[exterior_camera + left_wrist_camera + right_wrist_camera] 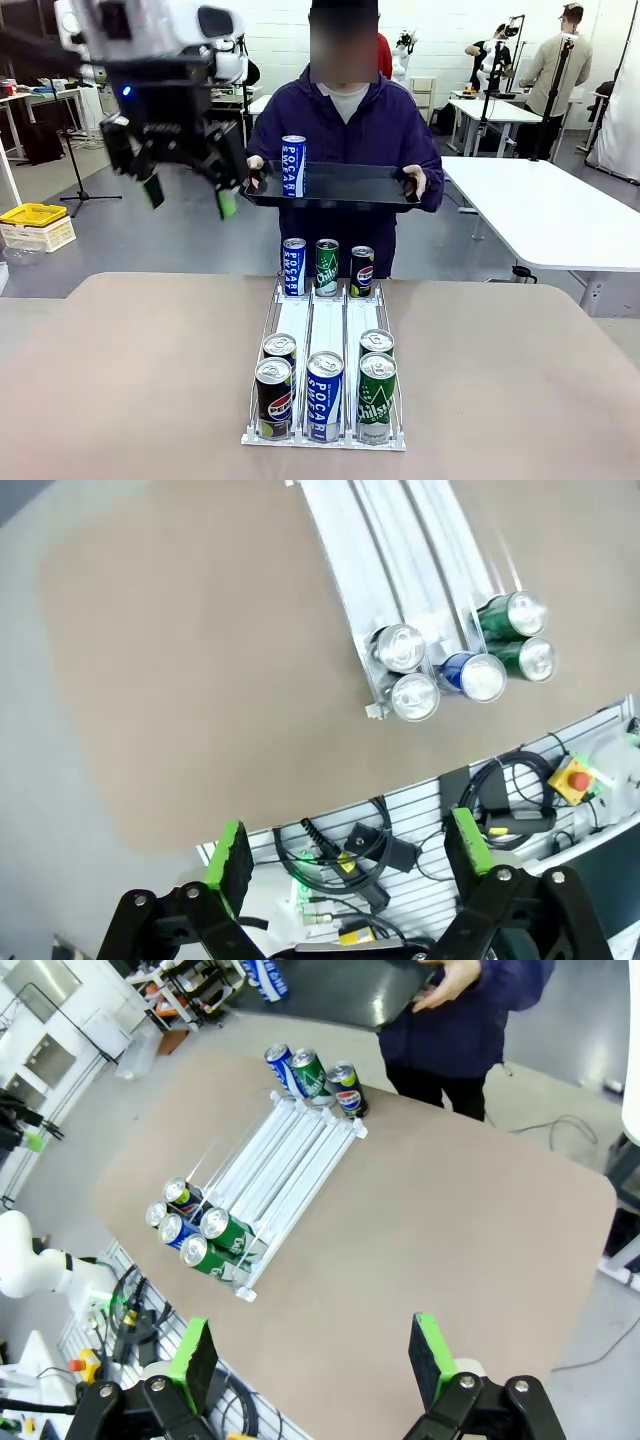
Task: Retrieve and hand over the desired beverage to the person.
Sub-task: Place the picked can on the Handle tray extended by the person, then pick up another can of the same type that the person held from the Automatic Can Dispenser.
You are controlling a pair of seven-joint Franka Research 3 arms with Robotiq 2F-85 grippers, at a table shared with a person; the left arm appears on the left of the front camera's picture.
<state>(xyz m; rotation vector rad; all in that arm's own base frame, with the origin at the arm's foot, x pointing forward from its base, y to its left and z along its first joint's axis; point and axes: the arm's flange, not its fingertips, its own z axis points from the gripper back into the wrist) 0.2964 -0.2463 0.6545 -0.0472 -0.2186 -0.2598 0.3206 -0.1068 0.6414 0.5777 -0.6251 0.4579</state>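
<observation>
Left fingers (228,855), right fingers (195,1360) spread, empty; front view: person's (345,125) tray (350,187), seemingly Pocari can (293,165).

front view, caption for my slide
Left gripper open aloft; blue-and-white drink can stands on black tray held by the person

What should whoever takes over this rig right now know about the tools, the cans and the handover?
Left tool: open, empty, raised beside the black tray.
Right tool: open, empty, high above the table.
Pocari Sweat can stands upright on the tray, which the person holds up.
Rack on the table holds eight more cans.
Done, apparently: the handover. Left: probably only bringing the left arm back.
</observation>
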